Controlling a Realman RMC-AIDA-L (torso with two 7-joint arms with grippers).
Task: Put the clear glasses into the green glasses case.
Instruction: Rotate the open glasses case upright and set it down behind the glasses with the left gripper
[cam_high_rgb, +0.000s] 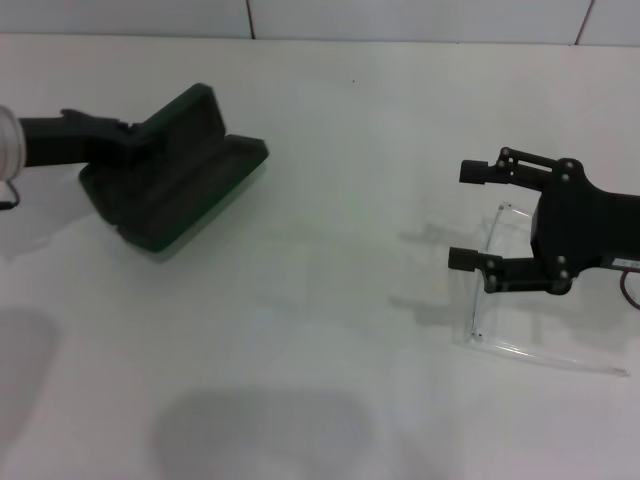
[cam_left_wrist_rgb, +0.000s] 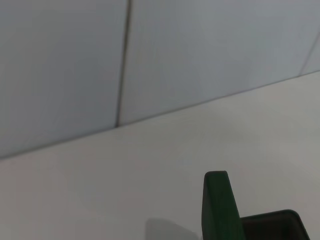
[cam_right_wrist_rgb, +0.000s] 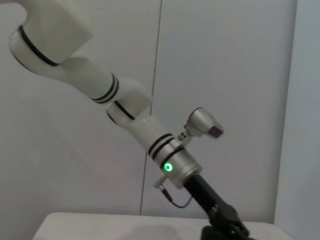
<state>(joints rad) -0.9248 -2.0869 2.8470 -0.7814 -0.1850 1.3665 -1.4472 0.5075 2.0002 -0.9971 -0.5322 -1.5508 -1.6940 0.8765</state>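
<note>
I have the case (cam_high_rgb: 175, 170) open under my left gripper (cam_high_rgb: 125, 135), whose jaws I cannot tell, while my right gripper (cam_high_rgb: 478, 215), jaws wide, hovers over the glasses (cam_high_rgb: 490, 290), not yet grasped.

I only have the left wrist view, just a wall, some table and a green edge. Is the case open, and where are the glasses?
Observer: The green glasses case lies open on the table's left side, lid raised.
Operator: Is my left arm on it?
Observer: The left gripper is at the case's lid edge; I cannot tell its grip.
Operator: And the glasses?
Observer: The clear glasses lie far right on the table, outside the case.
Operator: What about the right arm?
Observer: The right gripper is over the glasses, fingers spread open, holding nothing.
</note>
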